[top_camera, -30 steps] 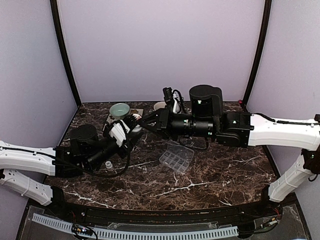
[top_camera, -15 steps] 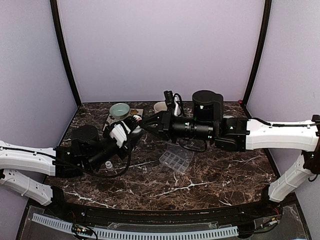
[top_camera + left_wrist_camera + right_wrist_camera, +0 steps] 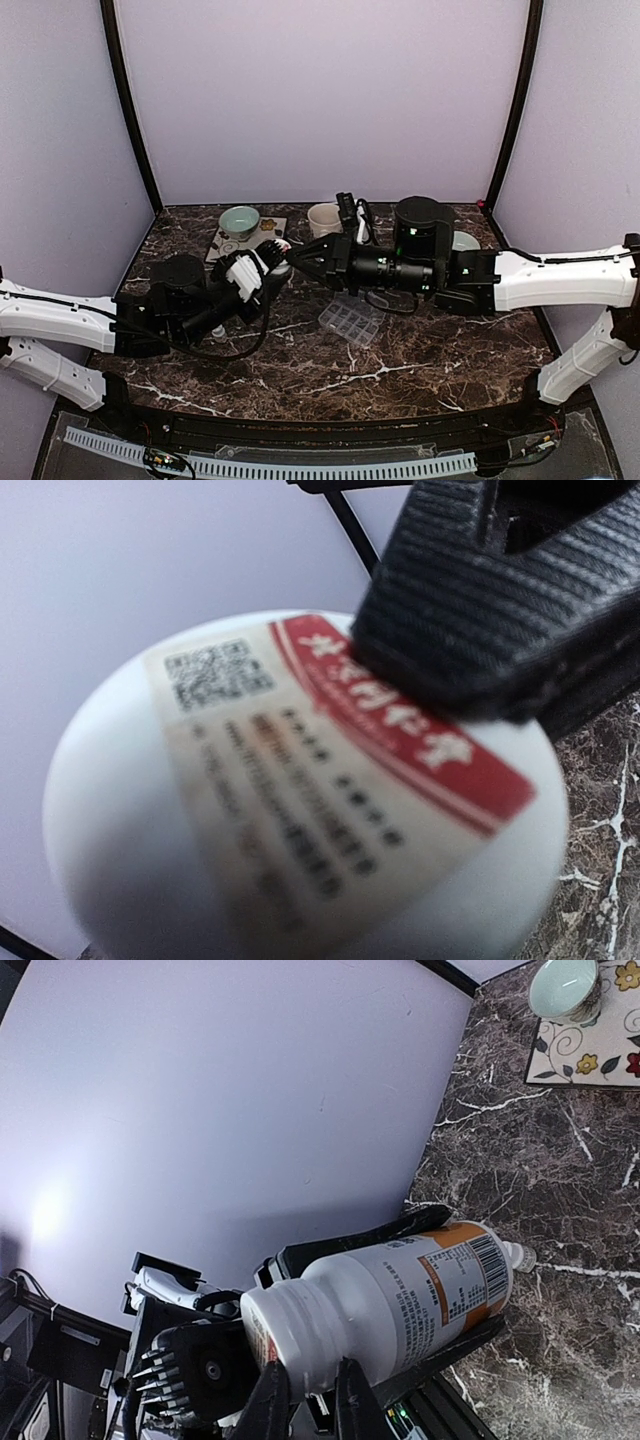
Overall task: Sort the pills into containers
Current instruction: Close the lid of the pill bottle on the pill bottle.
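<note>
A white pill bottle (image 3: 250, 270) with an orange-and-white label (image 3: 400, 1300) lies tilted in my left gripper (image 3: 268, 260), whose black fingers (image 3: 400, 1232) clamp along its body. The bottle's labelled top (image 3: 250, 810) fills the left wrist view. My right gripper (image 3: 310, 1400) meets it at the top end, nearly shut, its fingertips (image 3: 500, 610) pinching the cap's rim. The containers, a clear compartment tray (image 3: 352, 322), lie on the marble below the right arm. No pills show.
A pale green bowl (image 3: 240, 220) stands on a flowered mat (image 3: 265, 230) at the back left, a cream mug (image 3: 323, 218) beside it. Another green bowl (image 3: 463, 241) peeks from behind the right arm. A small white cap (image 3: 217, 330) lies under the left arm.
The right arm has shifted slightly to the right and lower, uncovering more of the mug. Both grippers and the bottle have shifted slightly right and toward the front, still joined at the bottle.
</note>
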`<state>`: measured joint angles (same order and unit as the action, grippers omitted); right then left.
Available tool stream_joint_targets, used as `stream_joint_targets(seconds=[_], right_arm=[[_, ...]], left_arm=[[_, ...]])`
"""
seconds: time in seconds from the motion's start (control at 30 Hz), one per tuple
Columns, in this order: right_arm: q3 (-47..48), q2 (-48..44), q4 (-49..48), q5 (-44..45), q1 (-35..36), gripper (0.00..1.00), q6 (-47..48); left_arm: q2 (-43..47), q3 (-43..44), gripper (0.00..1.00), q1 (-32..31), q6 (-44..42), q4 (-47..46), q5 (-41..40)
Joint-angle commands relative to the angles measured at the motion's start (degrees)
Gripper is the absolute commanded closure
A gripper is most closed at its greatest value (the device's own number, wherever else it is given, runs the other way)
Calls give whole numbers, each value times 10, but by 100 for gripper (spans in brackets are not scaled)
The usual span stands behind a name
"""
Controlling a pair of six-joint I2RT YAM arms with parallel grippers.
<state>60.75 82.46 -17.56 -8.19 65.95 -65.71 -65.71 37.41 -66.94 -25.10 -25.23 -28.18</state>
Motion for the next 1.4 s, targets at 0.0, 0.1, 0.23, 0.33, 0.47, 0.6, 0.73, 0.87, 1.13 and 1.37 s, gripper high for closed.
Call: stream_joint_targets(seconds=[0.0, 0.1, 0.23, 0.33, 0.47, 0.6, 0.73, 0.87, 1.13, 1.37], right_arm=[[-22, -7, 2, 6, 4, 90, 4], [-27, -17, -1, 11, 4, 78, 6], [-34, -28, -12, 14, 4, 64, 8], [-36, -39, -12, 21, 4, 58, 12], [-34, -49, 0, 30, 4, 53, 19], [-28, -58, 24, 43, 6, 52, 30], [-14, -69, 78, 73, 12, 51, 58], [0, -81, 137, 109, 23, 49, 92], [4, -115, 195, 171, 52, 46, 147], [48, -112, 299, 248, 106, 40, 266]], left_arm=[[-6, 27, 100, -19, -6, -62, 33], [-11, 33, 100, -20, -5, -59, 25], [-15, 36, 100, -20, -4, -59, 17], [-18, 39, 100, -19, -5, -57, 13], [-20, 42, 100, -19, -6, -56, 5], [-23, 46, 100, -19, -6, -52, 4], [-23, 48, 100, -19, -5, -45, 7], [-25, 57, 100, -19, 7, -23, 12], [-31, 77, 100, -20, 34, 28, 24], [-38, 114, 100, -17, 69, 103, 63]])
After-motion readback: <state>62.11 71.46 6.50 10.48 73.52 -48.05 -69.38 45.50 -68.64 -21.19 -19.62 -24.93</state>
